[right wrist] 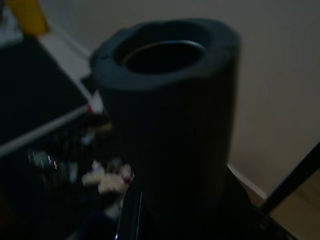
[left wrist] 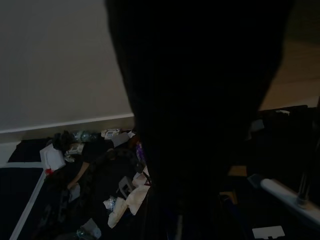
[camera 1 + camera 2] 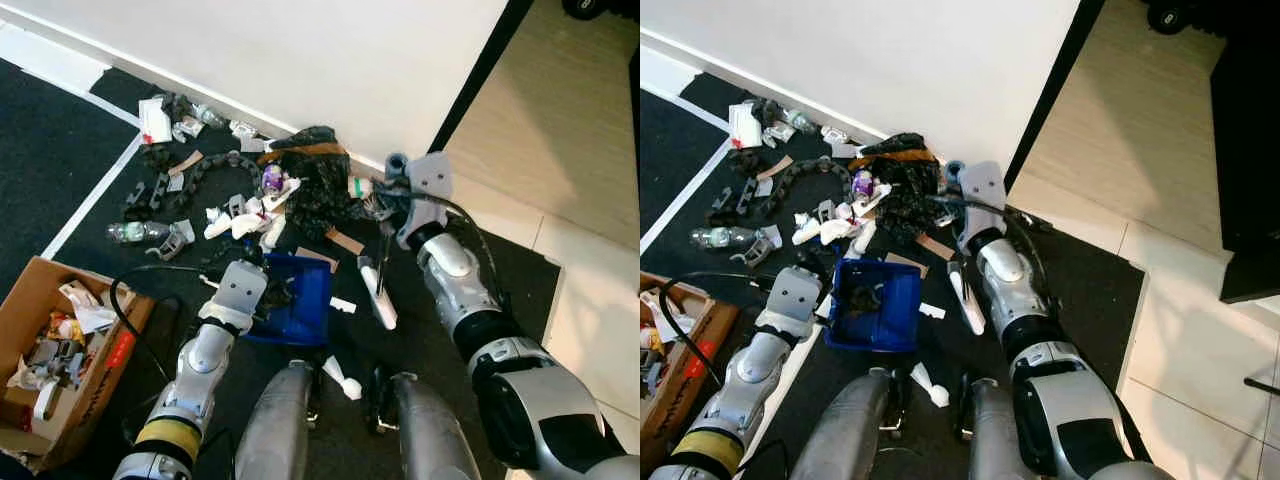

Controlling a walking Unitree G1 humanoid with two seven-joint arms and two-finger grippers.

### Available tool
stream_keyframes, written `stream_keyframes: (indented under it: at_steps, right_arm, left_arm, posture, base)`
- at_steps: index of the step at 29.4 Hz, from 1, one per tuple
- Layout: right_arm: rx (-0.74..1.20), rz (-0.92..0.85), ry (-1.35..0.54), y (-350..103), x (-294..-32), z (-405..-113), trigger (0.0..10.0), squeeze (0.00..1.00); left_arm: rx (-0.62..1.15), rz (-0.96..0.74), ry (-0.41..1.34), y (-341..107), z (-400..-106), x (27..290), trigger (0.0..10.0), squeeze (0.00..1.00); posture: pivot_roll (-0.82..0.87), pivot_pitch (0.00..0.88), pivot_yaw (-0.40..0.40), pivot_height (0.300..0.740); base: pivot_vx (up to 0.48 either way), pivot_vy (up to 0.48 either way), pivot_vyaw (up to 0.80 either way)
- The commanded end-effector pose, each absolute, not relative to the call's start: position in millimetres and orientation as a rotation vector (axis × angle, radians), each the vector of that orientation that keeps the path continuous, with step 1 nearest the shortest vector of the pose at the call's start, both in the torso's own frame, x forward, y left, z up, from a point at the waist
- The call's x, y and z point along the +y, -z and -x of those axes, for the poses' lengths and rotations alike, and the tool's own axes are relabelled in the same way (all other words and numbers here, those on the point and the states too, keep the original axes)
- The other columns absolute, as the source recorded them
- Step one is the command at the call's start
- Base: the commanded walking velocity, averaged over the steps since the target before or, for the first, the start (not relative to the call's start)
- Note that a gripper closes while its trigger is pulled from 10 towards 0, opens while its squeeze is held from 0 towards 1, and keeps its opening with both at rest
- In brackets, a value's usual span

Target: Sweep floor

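Note:
A blue dustpan (image 3: 298, 300) rests on the dark carpet with black debris inside it. My left gripper (image 3: 262, 292) is at its far left corner, shut on the dustpan; the pan's dark handle (image 2: 200, 110) looms in the left wrist view. My right gripper (image 3: 392, 200) is shut on a broom's black foam handle (image 1: 165, 115). The broom's white head (image 3: 378, 294) lies on the carpet just right of the dustpan. A litter pile (image 3: 250, 200) of paper, bottles, a black chain and black cloth (image 3: 322, 180) lies along the white wall.
An open cardboard box (image 3: 100, 385) of rubbish stands at my left. White tape lines (image 3: 90, 200) cross the carpet. A white scrap (image 3: 342, 378) lies by my feet, another (image 3: 343, 305) beside the dustpan. Pale tile floor (image 3: 1200, 330) lies to the right.

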State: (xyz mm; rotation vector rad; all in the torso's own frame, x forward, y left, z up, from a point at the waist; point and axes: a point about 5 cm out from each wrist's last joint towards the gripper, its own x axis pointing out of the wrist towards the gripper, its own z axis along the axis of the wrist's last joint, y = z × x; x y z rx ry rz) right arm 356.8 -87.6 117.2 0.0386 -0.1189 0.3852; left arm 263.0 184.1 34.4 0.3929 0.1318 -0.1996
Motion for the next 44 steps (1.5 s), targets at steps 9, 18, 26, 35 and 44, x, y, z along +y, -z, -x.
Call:
stream_keyframes:
  at_steps: [9,18,26,35,44]
  right_arm:
    - [-0.01,-0.451,-0.354,-88,-71,-339,10.0,0.0]
    - [-0.025,-0.53,-0.373,-90,-62,-336,10.0,0.0]
    - [-0.082,-0.668,-0.355,-103,-67,-341,10.0,0.0]
    - [-0.149,-0.431,-0.401,-124,-88,-351,10.0,0.0]
    - [-0.236,-0.203,-0.309,-160,-134,-362,10.0,0.0]
  left_arm:
    - [0.272,-0.408,0.238,-9,-247,183,10.0,0.0]
    - [0.27,-0.405,0.235,-10,-247,182,10.0,0.0]
    - [0.273,-0.407,0.237,-10,-248,182,10.0,0.0]
    - [0.276,-0.407,0.239,-9,-250,180,10.0,0.0]
    - [0.274,-0.404,0.236,-9,-253,179,10.0,0.0]
  posture:
    - [0.16,0.376,-0.033,0.74]
    - [0.16,0.376,-0.035,0.74]
    - [0.16,0.373,-0.03,0.74]
    - [0.15,0.362,-0.032,0.74]
    - [0.13,0.353,-0.038,0.74]
  base:
    - [0.0,0.0,0.0]
    - [0.0,0.0,0.0]
    - [0.0,0.0,0.0]
    - [0.0,0.0,0.0]
    - [0.0,0.0,0.0]
